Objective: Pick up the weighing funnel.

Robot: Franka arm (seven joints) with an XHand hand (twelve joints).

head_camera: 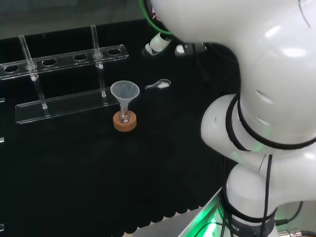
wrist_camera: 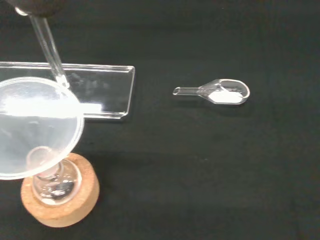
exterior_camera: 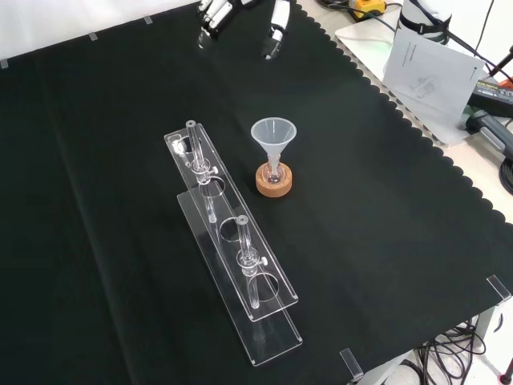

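Item: weighing funnel (wrist_camera: 217, 92), a small clear scoop with a short stem, lying flat on the black cloth of the worktop (head_camera: 74, 163). The wrist view shows a patch of white powder in its bowl, which the head view shows too. In the head view it lies at 2 o'clock from the funnel (head_camera: 124, 91), apart from it, with bare cloth all round. Funnel: clear cone, mouth up, stem in a small flask (wrist_camera: 52, 182) on a cork ring (head_camera: 125, 122). Clear tube rack (exterior_camera: 232, 257): 9 o'clock from the funnel in the head view, 7 o'clock in the front view. Hand (exterior_camera: 276, 28): at the front view's 12 o'clock edge, fingers spread and relaxed, holding nothing. In the head view it is at 12 o'clock from the weighing funnel, not touching it. Scalloped cloth edge (exterior_camera: 425, 135): along the front view's 3 o'clock side. In the head view it is at 6 o'clock, well apart from the weighing funnel.
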